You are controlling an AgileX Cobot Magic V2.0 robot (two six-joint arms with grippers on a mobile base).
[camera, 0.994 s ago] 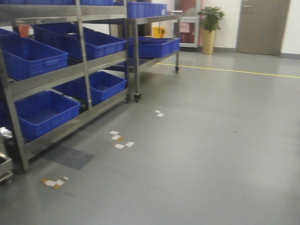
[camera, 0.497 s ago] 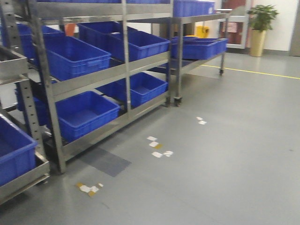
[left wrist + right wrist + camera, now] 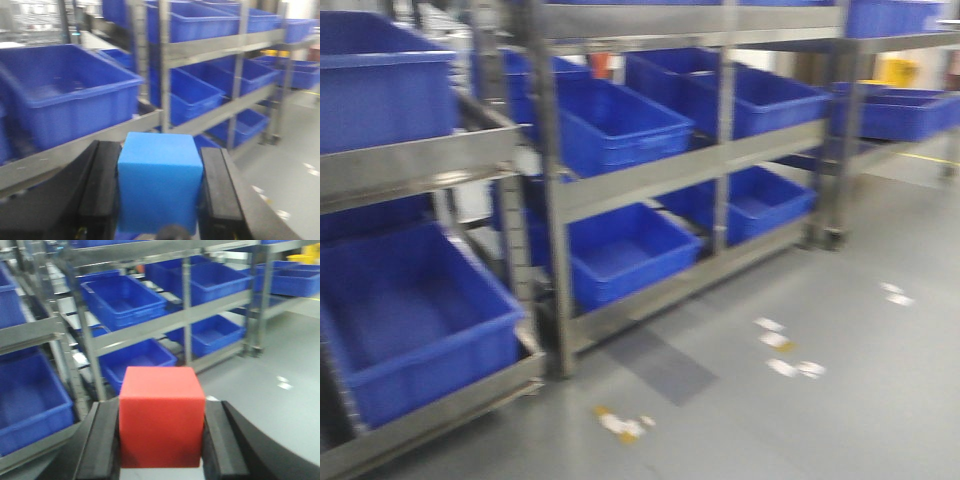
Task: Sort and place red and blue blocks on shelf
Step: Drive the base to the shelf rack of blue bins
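Note:
My left gripper (image 3: 160, 182) is shut on the blue block (image 3: 159, 180), a plain bright blue cube squeezed between the two black fingers (image 3: 100, 185). My right gripper (image 3: 161, 425) is shut on the red block (image 3: 161, 415), a plain bright red cube of the same size. Stainless-steel shelf racks (image 3: 650, 180) stand ahead and to the left, also showing in the left wrist view (image 3: 100, 142) and the right wrist view (image 3: 150, 327). Neither gripper shows in the front view.
Large blue plastic crates (image 3: 620, 125) fill the rack levels, one close at the lower left (image 3: 410, 320). Grey floor (image 3: 840, 400) lies to the right with white and yellow tape marks (image 3: 785, 345). Rack uprights (image 3: 550, 200) stand near.
The front view has swung left: the racks and crates have slid right and grown larger, and the plant and door have left the view, with only a short piece of the yellow floor line still showing at the right edge.

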